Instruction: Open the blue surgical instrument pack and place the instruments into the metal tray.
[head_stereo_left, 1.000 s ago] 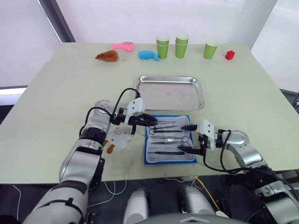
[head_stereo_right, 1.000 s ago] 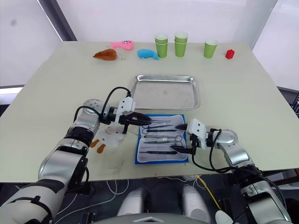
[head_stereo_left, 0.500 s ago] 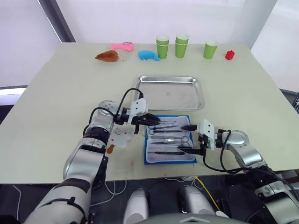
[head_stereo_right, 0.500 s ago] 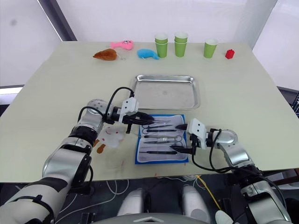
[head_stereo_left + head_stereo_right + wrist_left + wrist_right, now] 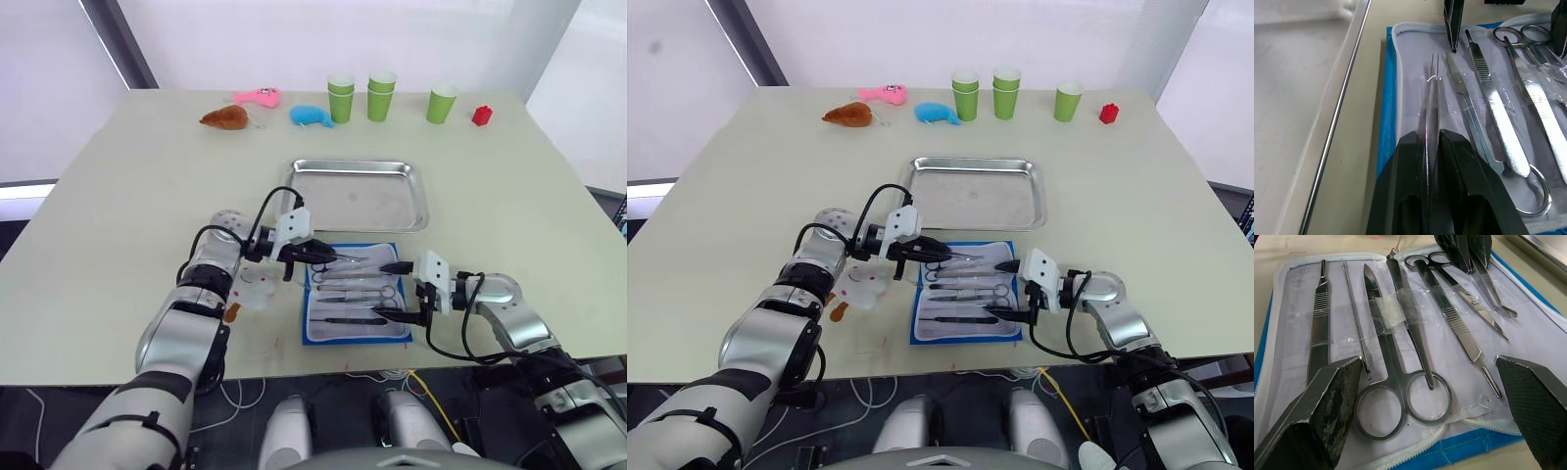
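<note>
The blue surgical instrument pack (image 5: 355, 305) lies open near the table's front edge, pale lining up. Several instruments are taped inside: ring-handled scissors (image 5: 1400, 382), a scalpel handle (image 5: 1320, 328), a thin probe (image 5: 1354, 328). My left gripper (image 5: 329, 258) reaches over the pack's far left corner. It is shut on slim forceps (image 5: 1433, 98), whose tips point along the lining. My right gripper (image 5: 392, 290) stands open at the pack's right edge, its fingers (image 5: 1327, 401) wide apart and holding nothing. The metal tray (image 5: 358, 196) sits just beyond the pack.
A small white plush toy (image 5: 257, 289) lies under my left forearm, left of the pack. Along the far edge stand green cups (image 5: 380, 96), a red block (image 5: 481, 116), a blue whale toy (image 5: 311, 116), a pink toy (image 5: 257, 96) and a brown toy (image 5: 224, 118).
My left gripper has edged to the right over the pack's far left corner. The right arm has not moved.
</note>
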Robot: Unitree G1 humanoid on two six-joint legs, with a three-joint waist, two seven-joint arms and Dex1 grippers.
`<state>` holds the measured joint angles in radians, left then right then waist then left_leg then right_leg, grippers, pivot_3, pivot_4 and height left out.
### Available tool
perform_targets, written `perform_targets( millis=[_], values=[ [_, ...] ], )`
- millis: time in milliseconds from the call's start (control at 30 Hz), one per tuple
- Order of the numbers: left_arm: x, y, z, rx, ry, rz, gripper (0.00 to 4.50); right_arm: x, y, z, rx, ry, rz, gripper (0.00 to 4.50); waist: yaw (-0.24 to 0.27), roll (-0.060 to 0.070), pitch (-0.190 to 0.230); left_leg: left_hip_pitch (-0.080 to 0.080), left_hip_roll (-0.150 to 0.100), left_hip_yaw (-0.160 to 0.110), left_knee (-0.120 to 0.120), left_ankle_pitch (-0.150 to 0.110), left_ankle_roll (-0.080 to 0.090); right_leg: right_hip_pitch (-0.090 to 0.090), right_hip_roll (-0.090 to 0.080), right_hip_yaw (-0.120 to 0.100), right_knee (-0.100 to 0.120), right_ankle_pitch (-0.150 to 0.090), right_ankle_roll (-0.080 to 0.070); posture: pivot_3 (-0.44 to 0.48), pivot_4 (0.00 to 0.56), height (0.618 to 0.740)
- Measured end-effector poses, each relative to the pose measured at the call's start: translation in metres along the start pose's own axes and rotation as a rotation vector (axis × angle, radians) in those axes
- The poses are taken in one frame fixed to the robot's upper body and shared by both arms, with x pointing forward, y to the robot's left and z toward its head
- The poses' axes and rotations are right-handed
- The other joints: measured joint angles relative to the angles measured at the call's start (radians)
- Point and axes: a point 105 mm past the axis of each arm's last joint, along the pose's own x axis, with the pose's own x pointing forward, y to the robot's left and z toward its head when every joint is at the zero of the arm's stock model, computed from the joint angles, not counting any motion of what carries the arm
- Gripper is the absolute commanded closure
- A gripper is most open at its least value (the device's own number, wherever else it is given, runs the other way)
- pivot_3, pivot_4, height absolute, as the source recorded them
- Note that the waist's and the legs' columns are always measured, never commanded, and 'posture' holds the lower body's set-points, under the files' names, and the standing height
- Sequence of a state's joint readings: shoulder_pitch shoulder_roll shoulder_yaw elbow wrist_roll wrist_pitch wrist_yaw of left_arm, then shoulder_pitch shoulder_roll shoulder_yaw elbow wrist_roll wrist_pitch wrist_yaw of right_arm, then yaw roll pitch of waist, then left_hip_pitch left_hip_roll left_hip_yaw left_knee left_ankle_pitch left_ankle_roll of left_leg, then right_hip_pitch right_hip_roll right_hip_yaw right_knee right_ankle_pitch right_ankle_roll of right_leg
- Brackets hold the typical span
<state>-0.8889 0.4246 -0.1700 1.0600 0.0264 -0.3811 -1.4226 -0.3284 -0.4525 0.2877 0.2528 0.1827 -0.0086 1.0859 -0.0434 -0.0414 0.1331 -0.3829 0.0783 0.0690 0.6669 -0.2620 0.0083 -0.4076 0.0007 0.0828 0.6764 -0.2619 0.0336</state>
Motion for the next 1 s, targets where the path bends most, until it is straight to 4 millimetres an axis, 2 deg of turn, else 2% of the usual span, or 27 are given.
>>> perform_targets(
  millis=[333, 400, 433, 1000],
  values=[
    [0.000, -0.003, -0.001, -0.022, 0.026, -0.051, 3.78, 0.000, 0.000, 0.000, 0.000, -0.001, 0.001, 0.00, -0.001, 0.000, 0.000, 0.000, 0.000, 0.000, 0.000, 0.000, 0.000, 0.000, 0.000, 0.000, 0.000, 0.000, 0.000, 0.000, 0.150, 0.739],
    [0.000, -0.004, -0.001, -0.031, 0.027, -0.054, 4.35, 0.000, 0.000, 0.000, 0.000, -0.001, 0.001, 0.00, -0.001, 0.000, 0.000, 0.000, 0.000, 0.000, 0.000, 0.000, 0.000, 0.000, 0.000, 0.000, 0.000, 0.000, 0.000, 0.000, 0.150, 0.739],
    [0.000, -0.004, -0.002, -0.035, 0.028, -0.056, 4.43, 0.000, 0.000, 0.000, 0.000, -0.001, 0.001, 0.00, -0.001, 0.000, 0.000, 0.000, 0.000, 0.000, 0.000, 0.000, 0.000, 0.000, 0.000, 0.000, 0.000, 0.000, 0.000, 0.000, 0.150, 0.739],
    [0.000, 0.006, 0.014, 0.004, 0.128, -0.109, 4.43, 0.002, 0.000, 0.001, 0.002, -0.007, -0.001, 0.00, -0.002, -0.001, 0.001, -0.001, 0.000, 0.000, -0.001, 0.000, 0.000, -0.002, 0.000, 0.000, -0.001, 0.000, 0.000, 0.000, 0.150, 0.739]
  ],
)
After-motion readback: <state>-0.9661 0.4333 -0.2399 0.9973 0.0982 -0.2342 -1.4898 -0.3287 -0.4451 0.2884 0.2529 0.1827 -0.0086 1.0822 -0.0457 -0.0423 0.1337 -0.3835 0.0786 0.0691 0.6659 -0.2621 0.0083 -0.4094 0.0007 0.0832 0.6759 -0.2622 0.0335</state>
